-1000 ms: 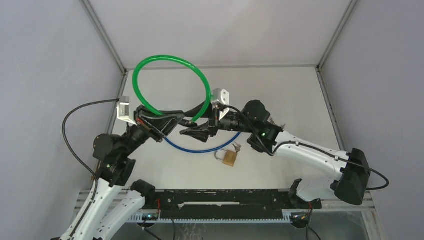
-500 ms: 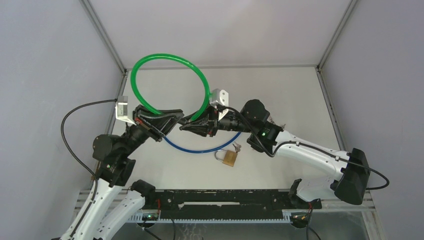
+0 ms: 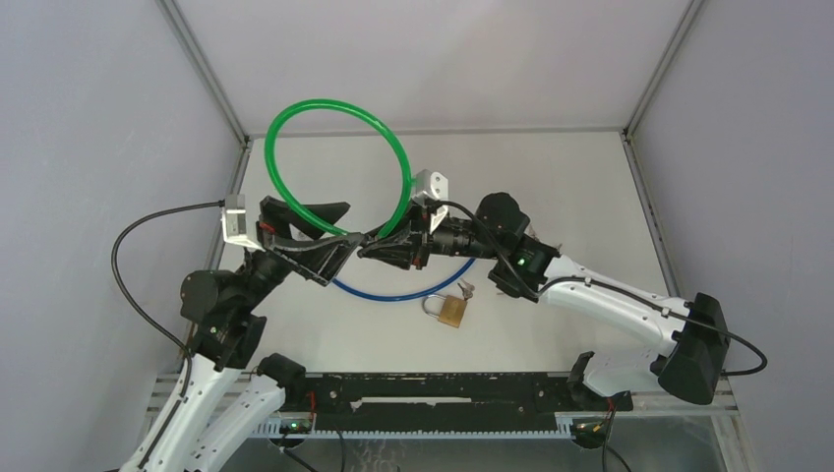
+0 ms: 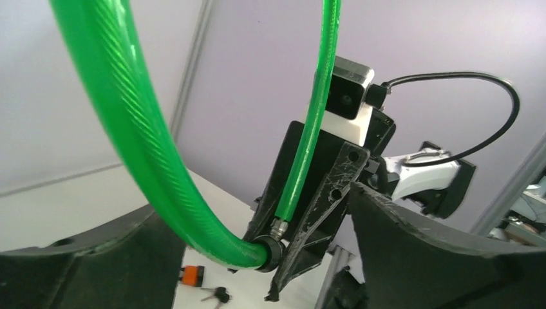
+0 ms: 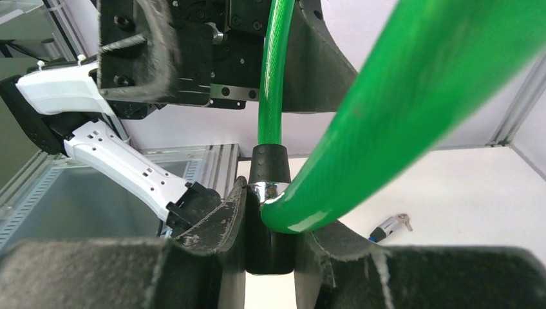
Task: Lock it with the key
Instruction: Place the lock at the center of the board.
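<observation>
Left gripper (image 3: 344, 228) sprung wide, letting go of green cable lock (image 3: 325, 106)
Right gripper (image 5: 270, 219) clenches its black barrel (image 5: 269, 168); open table (image 3: 551, 177) behind, brass padlock (image 3: 451, 311) near

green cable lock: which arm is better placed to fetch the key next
Left, probably. The left claw is open, holding nothing; the right claw grips the green cable lock at its black end. The keys lie by the padlock.

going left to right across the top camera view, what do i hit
left gripper → right gripper → padlock; green cable and blue cable span the grippers, so left out
</observation>
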Robot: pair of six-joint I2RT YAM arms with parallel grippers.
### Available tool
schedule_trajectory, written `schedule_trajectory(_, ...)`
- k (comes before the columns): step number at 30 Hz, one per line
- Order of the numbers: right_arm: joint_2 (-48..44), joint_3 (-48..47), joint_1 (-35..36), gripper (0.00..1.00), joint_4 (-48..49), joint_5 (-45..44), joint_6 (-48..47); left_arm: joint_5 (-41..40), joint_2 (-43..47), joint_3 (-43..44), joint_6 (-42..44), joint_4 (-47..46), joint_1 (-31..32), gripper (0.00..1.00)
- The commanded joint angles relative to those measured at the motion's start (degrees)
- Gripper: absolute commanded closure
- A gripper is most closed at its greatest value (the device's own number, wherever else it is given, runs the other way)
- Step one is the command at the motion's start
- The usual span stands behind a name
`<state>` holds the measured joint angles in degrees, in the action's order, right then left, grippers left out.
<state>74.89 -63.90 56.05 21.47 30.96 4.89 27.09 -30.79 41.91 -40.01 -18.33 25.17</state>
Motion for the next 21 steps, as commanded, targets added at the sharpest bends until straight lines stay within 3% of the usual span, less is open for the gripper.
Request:
schedule_trajectory(1, -3.23, -2.46, -3.31, 1.00, 2.76, 1.19, 5.35, -4.23, 1.26, -1.28, 7.18, -1.14, -0.29, 0.01)
schedule_trajectory(8, -5.34, 2.96, -18.34, 1.00, 0.18, 5.21, 17.70, -19.72, 5.39, -2.42, 14.45, 11.00, -3.40, 0.00)
schedule_trajectory(15, -4.40, 12.95, -37.55, 1.00, -0.57, 10.13, 23.84, -18.86, 7.44, -4.09, 11.30, 15.78, -5.61, 0.00)
schedule_trajectory(21, 4.85, 16.52, -52.03, 1.00, 0.65, 14.64, 24.04, -18.86, 7.70, -5.63, 8.54, 14.68, -6.82, 0.00)
